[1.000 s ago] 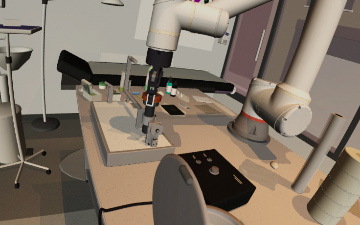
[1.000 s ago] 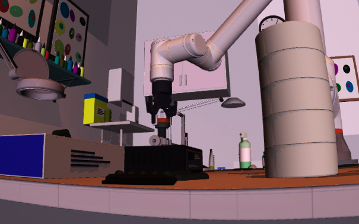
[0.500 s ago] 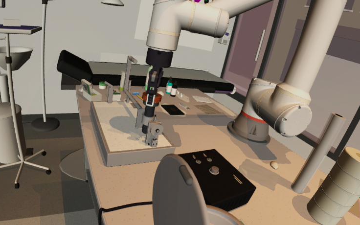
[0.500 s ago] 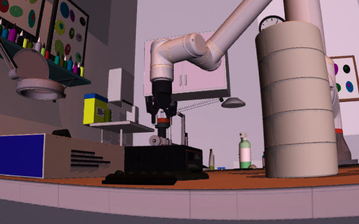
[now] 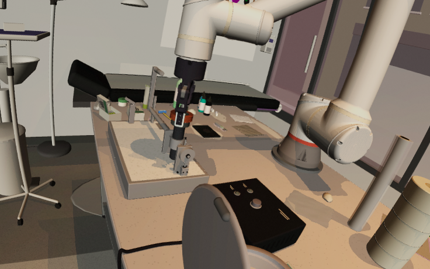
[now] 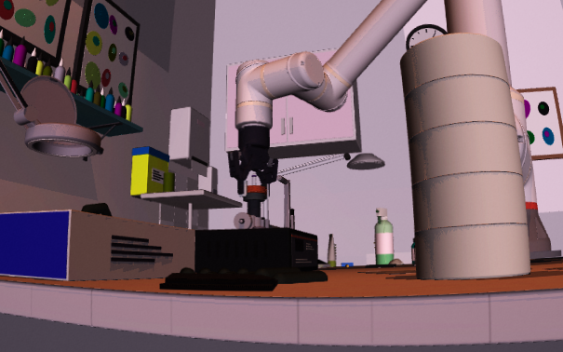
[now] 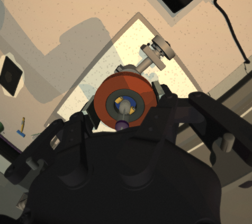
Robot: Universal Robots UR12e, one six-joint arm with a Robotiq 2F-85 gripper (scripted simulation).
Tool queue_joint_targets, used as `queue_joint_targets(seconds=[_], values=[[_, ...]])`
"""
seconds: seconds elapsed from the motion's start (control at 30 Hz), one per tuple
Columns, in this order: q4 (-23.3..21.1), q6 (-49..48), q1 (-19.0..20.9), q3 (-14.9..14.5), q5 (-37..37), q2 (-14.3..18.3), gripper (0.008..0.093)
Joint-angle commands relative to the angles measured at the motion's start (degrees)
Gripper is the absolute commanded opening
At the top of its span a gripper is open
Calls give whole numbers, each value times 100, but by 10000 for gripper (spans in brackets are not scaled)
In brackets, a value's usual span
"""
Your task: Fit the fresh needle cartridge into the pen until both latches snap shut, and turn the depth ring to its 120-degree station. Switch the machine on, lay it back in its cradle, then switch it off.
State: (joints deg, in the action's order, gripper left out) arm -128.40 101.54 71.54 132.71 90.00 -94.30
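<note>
My gripper (image 5: 180, 115) (image 6: 253, 185) (image 7: 124, 109) points straight down over the upright pen (image 5: 178, 137) and grips its orange depth ring (image 5: 180, 117) (image 6: 256, 189) (image 7: 124, 102). The pen stands clamped in a grey fixture (image 5: 182, 158) on the pale work tray (image 5: 153, 157). Down the ring's centre the wrist camera shows the needle cartridge (image 7: 124, 108), seated with a purple tip toward me. The latches are not clear to see.
The fixture's round knob (image 5: 188, 156) (image 7: 162, 48) sits just beside the pen. A grey bracket arm (image 5: 156, 100) rises behind it. The black power box (image 5: 260, 210) lies at the desk front. Bottles (image 5: 204, 105) and a dark pad (image 5: 206, 131) stand further off, paper rolls (image 5: 410, 220) at the near right.
</note>
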Motion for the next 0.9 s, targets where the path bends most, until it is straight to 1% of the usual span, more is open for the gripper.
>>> queue_joint_targets(seconds=[0.0, 0.87], values=[[-2, 0, 0, -5, 0, -2, 657], [-2, 0, 0, -5, 0, -2, 744]])
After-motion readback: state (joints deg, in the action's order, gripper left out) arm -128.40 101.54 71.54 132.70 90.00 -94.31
